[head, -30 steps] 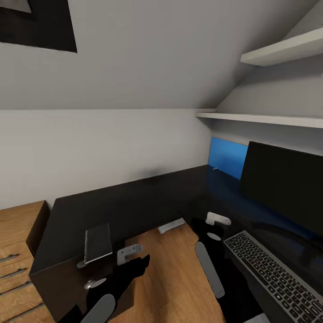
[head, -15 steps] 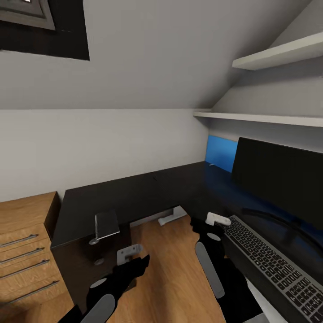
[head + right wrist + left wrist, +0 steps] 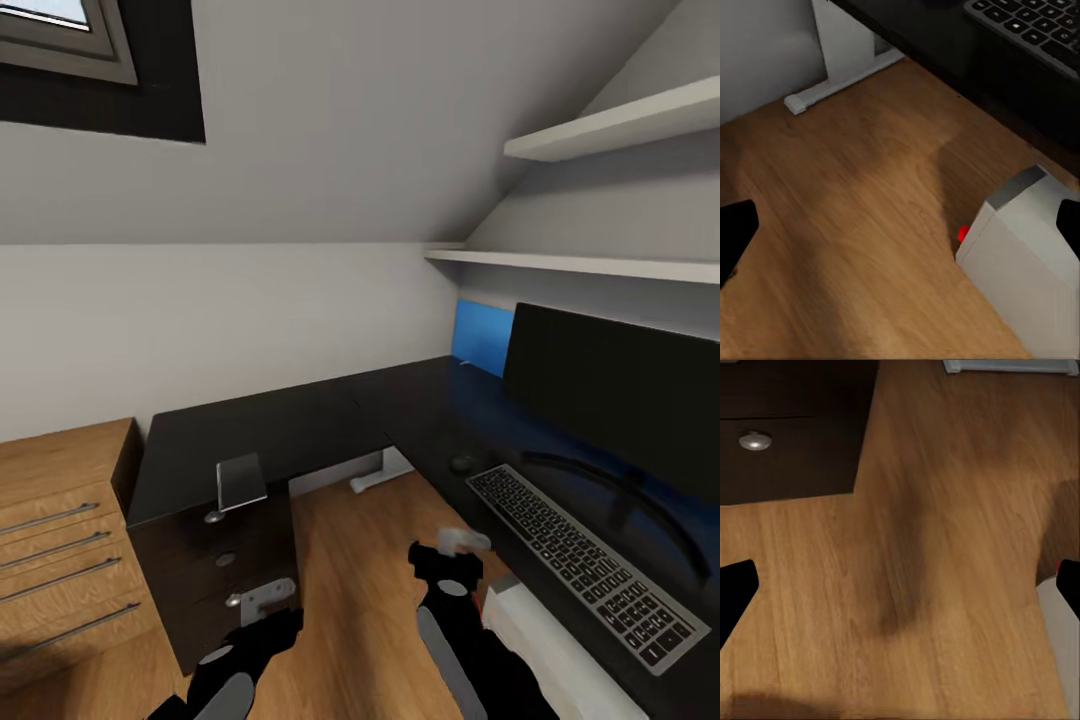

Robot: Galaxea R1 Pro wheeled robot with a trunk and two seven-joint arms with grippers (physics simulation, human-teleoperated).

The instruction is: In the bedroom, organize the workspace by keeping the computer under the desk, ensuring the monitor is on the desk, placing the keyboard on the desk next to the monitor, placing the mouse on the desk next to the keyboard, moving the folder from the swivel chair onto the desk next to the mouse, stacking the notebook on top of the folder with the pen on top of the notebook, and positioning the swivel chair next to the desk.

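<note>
Head view: L-shaped desk [image 3: 300,430] with black top runs along the white wall and turns toward the right. Monitor [image 3: 620,400] stands on the right wing, keyboard [image 3: 575,560] flat in front of it, mouse [image 3: 462,463] just beside the keyboard's far end. A small dark-grey notebook [image 3: 241,480] lies on the left wing, above the drawer unit [image 3: 225,570] with round knobs. Light-wood drawer chest [image 3: 60,540] stands beside that unit.

Computer [image 3: 560,660] — pale tower — stands on the wood floor [image 3: 350,590] at the desk's edge below the keyboard; right wrist view shows its top corner [image 3: 1027,255] with a red dot.

Left gripper [image 3: 900,585] hangs over bare floor near the drawer unit, fingers spread wide, holding nothing. Right gripper [image 3: 900,225] — likewise wide apart and empty — hangs over floor just beside the computer.
</note>
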